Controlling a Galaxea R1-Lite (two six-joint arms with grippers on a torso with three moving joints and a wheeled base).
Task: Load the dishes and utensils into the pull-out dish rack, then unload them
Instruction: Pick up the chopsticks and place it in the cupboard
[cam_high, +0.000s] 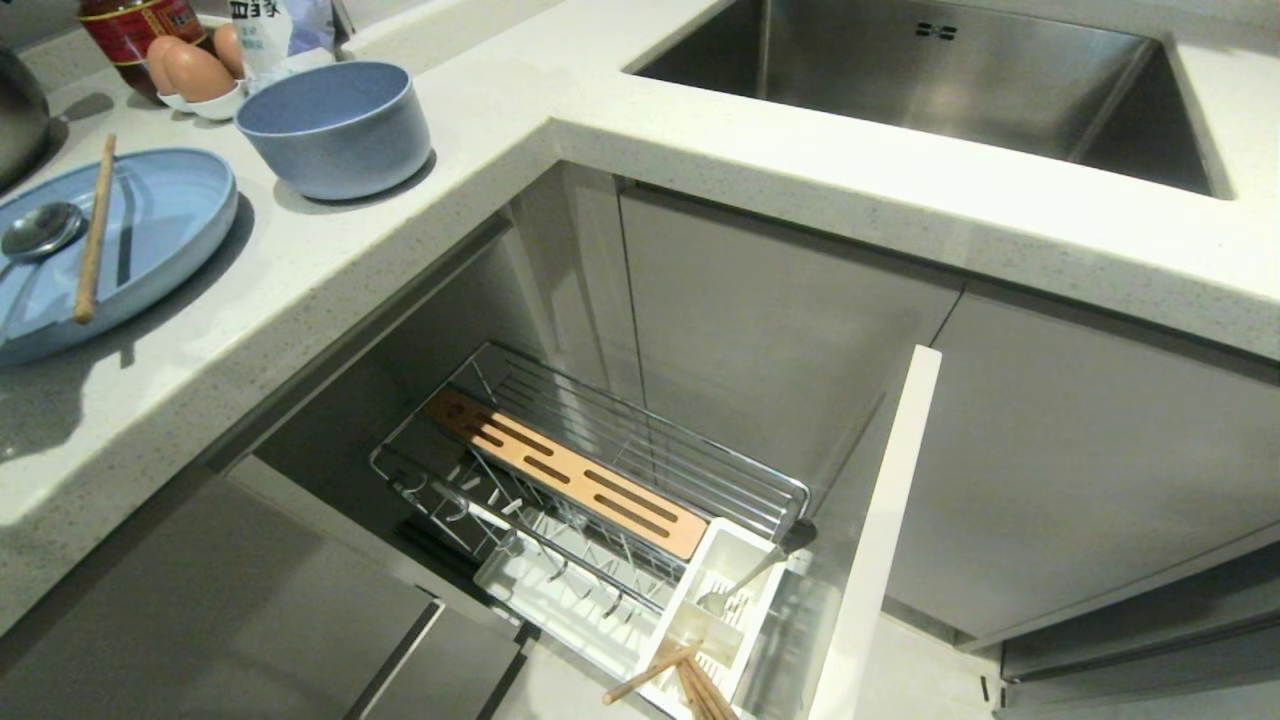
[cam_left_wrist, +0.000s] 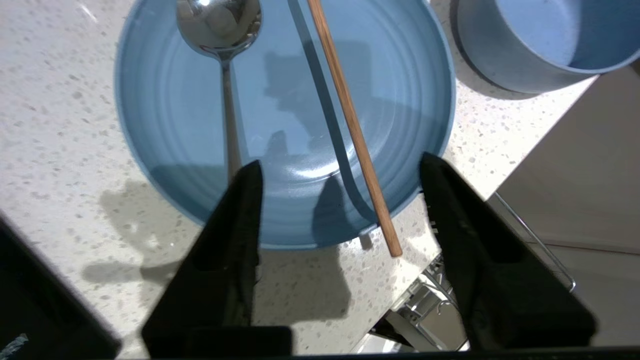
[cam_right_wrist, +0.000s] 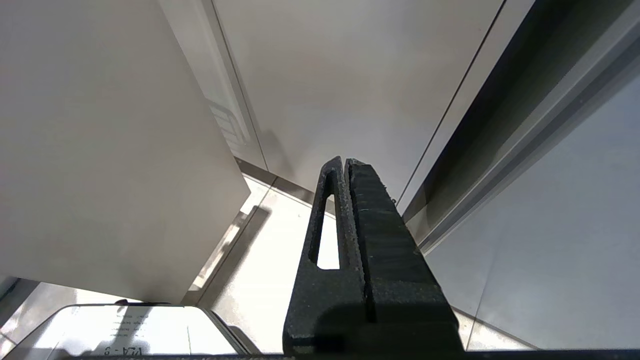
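one chopstick (cam_left_wrist: 350, 125) and the spoon (cam_left_wrist: 222, 40) lie on the plate (cam_left_wrist: 175, 125) on the desk (cam_high: 330, 270); the rest sit in the rack (cam_high: 700, 640) caddy. loading is judged underway. the left end effector (cam_left_wrist: 340, 170), fingers spread and empty, hovers above; next, the chopstick must be pinched. the right end effector (cam_right_wrist: 345, 165) is closed.

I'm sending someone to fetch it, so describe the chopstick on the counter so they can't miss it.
On the white counter left of the sink sits a blue round plate. The chopstick lies across it beside a spoon: long, thin, the only wooden piece there.
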